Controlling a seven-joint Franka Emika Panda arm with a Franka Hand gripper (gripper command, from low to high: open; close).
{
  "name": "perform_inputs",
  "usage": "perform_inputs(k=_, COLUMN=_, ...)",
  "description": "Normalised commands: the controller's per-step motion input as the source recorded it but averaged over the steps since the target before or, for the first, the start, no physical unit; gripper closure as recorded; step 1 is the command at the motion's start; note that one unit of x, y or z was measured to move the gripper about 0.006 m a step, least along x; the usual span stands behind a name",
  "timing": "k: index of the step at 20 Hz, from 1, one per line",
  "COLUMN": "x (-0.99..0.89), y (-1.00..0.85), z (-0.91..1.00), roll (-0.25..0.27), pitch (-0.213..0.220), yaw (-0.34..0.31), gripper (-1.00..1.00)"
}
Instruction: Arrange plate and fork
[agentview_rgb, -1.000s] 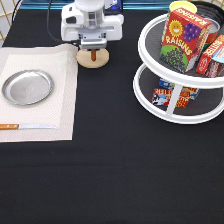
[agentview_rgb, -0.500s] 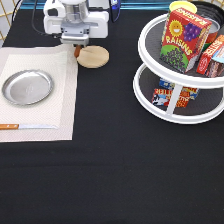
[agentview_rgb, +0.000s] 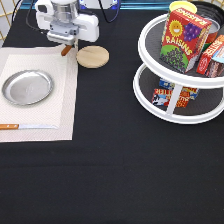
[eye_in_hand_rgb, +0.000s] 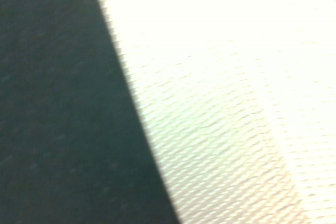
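The silver plate (agentview_rgb: 27, 86) lies on the left part of a cream placemat (agentview_rgb: 55, 110). My gripper (agentview_rgb: 67, 45) hangs over the placemat's corner at the exterior view's top, left of the wooden coaster (agentview_rgb: 92, 56). It is shut on the fork (agentview_rgb: 66, 50), whose orange-brown handle sticks out below the hand; the tines are hidden. The wrist view shows only the placemat's edge (eye_in_hand_rgb: 240, 125) against the black table (eye_in_hand_rgb: 60, 125).
A wooden-handled knife (agentview_rgb: 27, 126) lies along the placemat's edge nearest the exterior view's bottom. A white two-tier turntable (agentview_rgb: 175, 107) with a raisins box (agentview_rgb: 182, 40) and other packets stands at the right.
My gripper has moved left from above the wooden coaster to the placemat's corner, carrying the fork. The coaster now shows in full. The plate and the knife have not moved.
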Motion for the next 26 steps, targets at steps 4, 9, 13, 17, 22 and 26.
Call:
perform_inputs(k=4, x=-0.07, y=-0.39, z=0.07, roll=0.000, pitch=-0.001, yaw=-0.226, gripper=1.00)
perform_inputs(k=9, x=-0.15, y=-0.18, z=0.00, roll=0.021, pitch=-0.022, yaw=-0.298, gripper=1.00)
perform_inputs(k=13, x=-0.17, y=-0.07, z=-0.05, roll=0.037, pitch=-0.048, yaw=-0.332, gripper=1.00)
perform_inputs(k=17, x=-0.17, y=-0.06, z=-0.06, roll=0.035, pitch=-0.050, yaw=-0.337, gripper=1.00)
perform_inputs(k=22, x=-0.16, y=-0.10, z=-0.03, roll=0.014, pitch=-0.051, yaw=-0.328, gripper=1.00)
perform_inputs(k=26, x=-0.07, y=-0.35, z=0.02, roll=0.022, pitch=-0.021, yaw=-0.225, gripper=1.00)
